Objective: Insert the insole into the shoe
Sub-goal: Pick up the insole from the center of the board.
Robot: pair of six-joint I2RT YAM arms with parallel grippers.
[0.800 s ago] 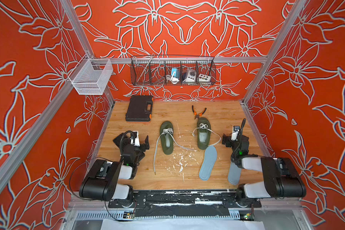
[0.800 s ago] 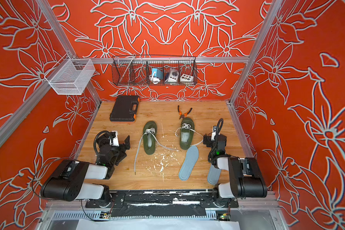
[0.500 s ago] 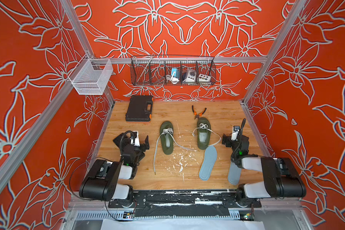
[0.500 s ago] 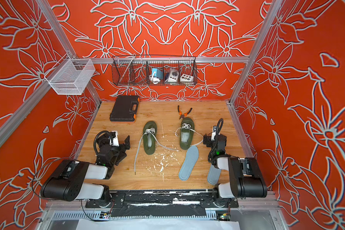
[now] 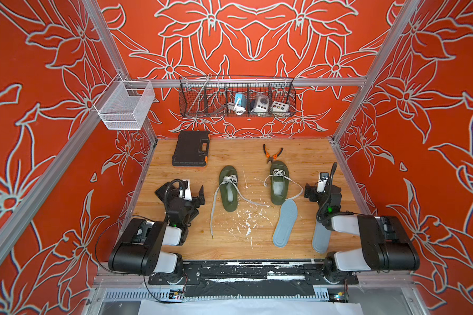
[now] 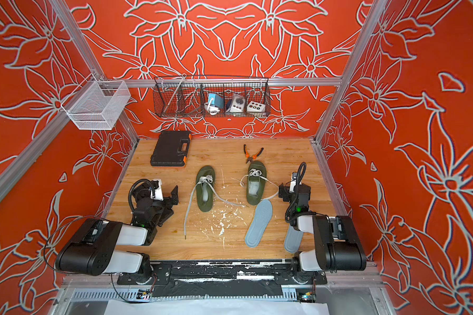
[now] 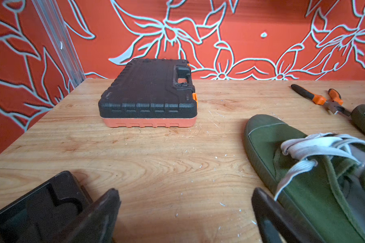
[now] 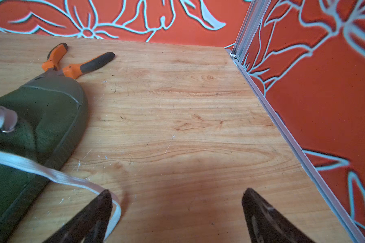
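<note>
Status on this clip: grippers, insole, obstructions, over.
Left gripper open, empty; right gripper open, empty. Insole flat on table at heel of shoe, untouched. Loose lace loops by right gripper.

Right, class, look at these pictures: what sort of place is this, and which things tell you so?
Probably a purpose-built robot test cell, not a home: left arm and right arm mounted at a wooden tabletop, boxed in by patterned red walls on aluminium framing, with a wire basket of props.

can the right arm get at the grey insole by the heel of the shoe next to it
Probably yes. The insole lies flat and uncovered on the table, just behind and beside the right gripper, which is open and empty. The gripper faces away from it, so the arm would need to pull back and turn.
</note>
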